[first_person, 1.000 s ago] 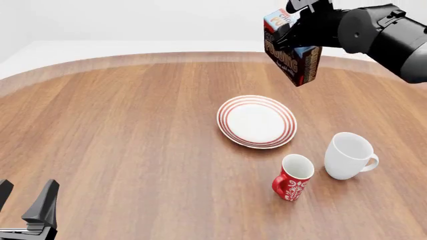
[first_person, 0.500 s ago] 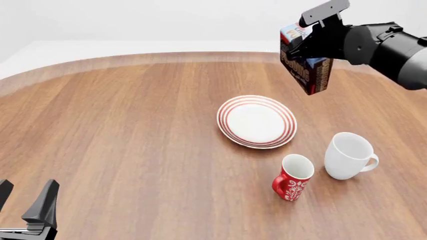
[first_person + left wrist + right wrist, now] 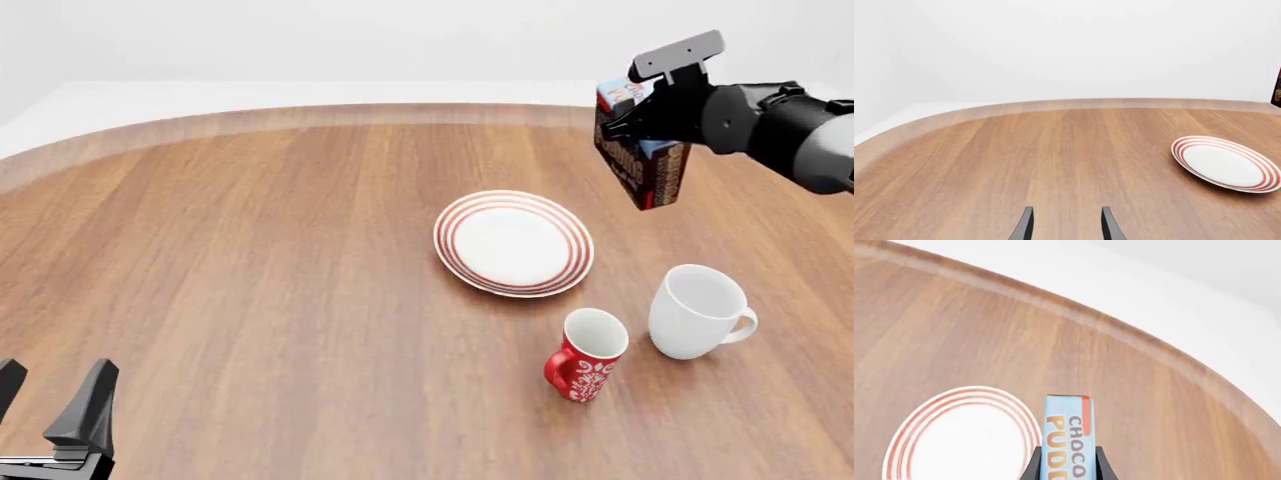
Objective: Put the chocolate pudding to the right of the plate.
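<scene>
My right gripper is shut on the chocolate pudding, a small carton with a light blue top and dark brown and red sides. It hangs tilted in the air, above the table to the back right of the plate. The right wrist view shows the carton's blue top between the fingers, with the plate beside it below. The plate is white with red rings and also shows in the left wrist view. My left gripper is open and empty, low at the front left; its fingers show in the left wrist view.
A red patterned mug and a plain white mug stand in front of and to the right of the plate. The wooden table has a curved far edge.
My right gripper has carried the pudding carton to the right and a little downward, from behind the plate toward its right side. The left arm has not moved.
</scene>
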